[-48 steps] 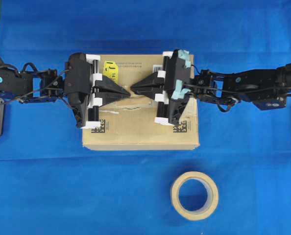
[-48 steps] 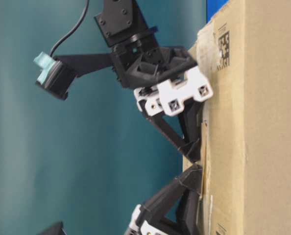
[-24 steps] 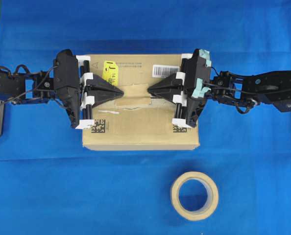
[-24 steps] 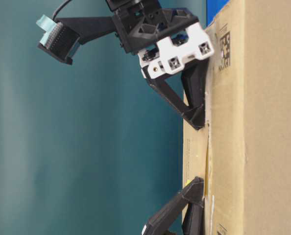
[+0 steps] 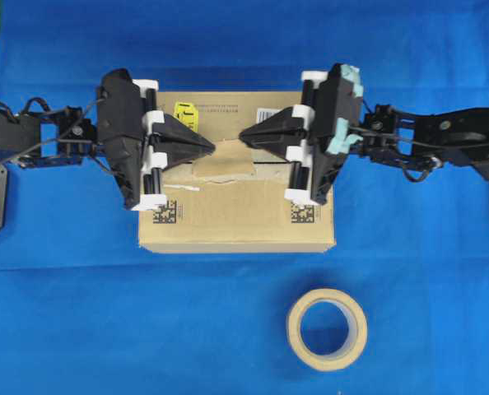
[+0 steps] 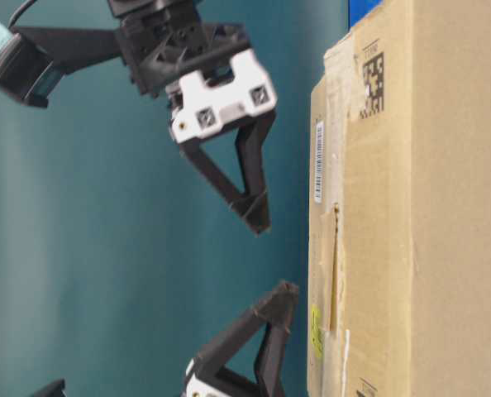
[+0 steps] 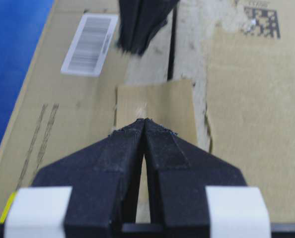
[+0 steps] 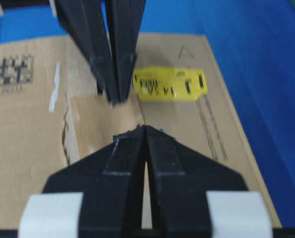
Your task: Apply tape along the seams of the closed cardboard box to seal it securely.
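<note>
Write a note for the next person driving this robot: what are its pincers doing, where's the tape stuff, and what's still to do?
Left pincer: shut, empty, hanging above the box top.
Right pincer: shut, empty, also clear of the box.
Cardboard box: closed, mid-table.
Tape: one short brown piece lies across the middle of the seam.
Tape roll: on the blue cloth in front of the box.
Done: the middle patch.
Left: the seam either side of it shows no new tape.

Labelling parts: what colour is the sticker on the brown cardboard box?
Yellow sticker with black print, clearest in the right wrist view.
</note>
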Motion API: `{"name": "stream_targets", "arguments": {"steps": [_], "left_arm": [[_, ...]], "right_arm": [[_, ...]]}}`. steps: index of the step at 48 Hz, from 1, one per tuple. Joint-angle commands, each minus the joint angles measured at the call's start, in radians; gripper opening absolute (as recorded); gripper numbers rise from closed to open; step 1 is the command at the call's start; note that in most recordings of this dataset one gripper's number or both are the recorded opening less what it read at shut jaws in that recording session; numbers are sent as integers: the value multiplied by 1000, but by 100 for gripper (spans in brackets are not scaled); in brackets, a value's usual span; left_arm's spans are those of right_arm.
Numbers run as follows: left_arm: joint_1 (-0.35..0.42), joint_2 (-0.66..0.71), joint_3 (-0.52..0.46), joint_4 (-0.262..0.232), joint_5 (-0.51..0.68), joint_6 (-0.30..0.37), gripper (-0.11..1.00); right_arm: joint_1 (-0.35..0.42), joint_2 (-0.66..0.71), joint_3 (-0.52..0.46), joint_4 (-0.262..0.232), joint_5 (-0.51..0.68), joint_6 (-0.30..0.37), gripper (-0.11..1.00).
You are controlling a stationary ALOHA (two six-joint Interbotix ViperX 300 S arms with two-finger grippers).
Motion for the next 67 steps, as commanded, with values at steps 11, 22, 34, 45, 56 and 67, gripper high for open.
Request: {"name": "stream_targets", "arguments": {"steps": [11, 22, 34, 45, 56, 67], "left_arm": [[-55, 58, -75, 2, -9, 18, 0], [-66, 95, -51, -3, -11, 2, 0], [-66, 112, 14, -8, -35, -23, 0], [-66, 95, 87, -9, -40, -95, 0], [-66, 80, 127, -9, -40, -123, 0], [-66, 74, 133, -8, -31, -126, 0]], "right_arm": [[-2, 75, -98, -3, -9, -6, -1], [17, 140, -133, -3, -9, -8, -1], [46, 184, -123, 8, -8, 12, -1], [64, 179, -54, 71, -5, 14, -1], [83, 132, 38, 118, -9, 14, -1], [87, 110, 63, 129, -9, 12, -1]]}}
